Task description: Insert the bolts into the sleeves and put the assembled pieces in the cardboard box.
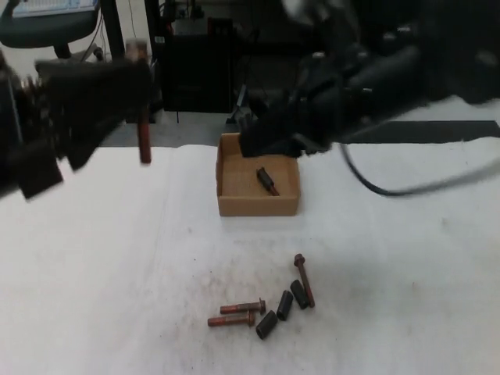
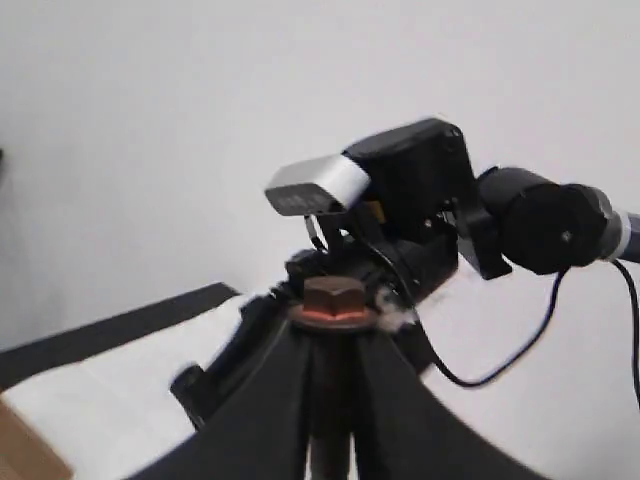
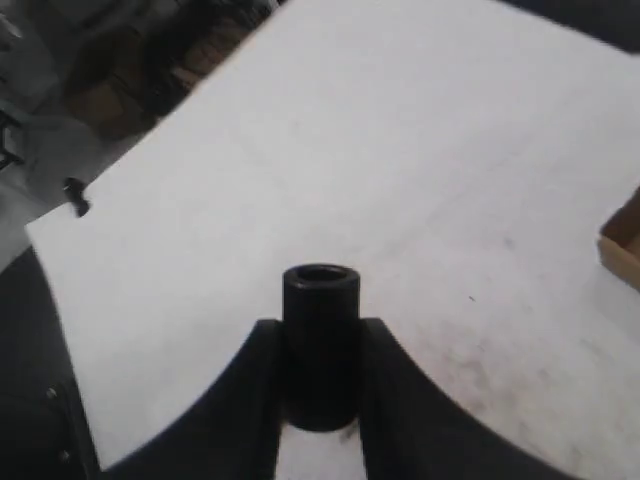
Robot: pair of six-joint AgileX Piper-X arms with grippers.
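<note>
My left gripper is shut on a copper bolt, whose hex head faces the camera; in the high view this bolt hangs upright above the bench's far left. A black sleeve stands open-end up in my shut right gripper, which hovers by the far rim of the cardboard box. One dark assembled piece lies inside the box. Near the front lie three loose bolts and three black sleeves.
A white cloth covers the bench. A black cable from the right arm sags over the cloth to the right of the box. The right arm's wrist and camera show beyond the bolt head. Chairs and dark equipment stand behind the bench.
</note>
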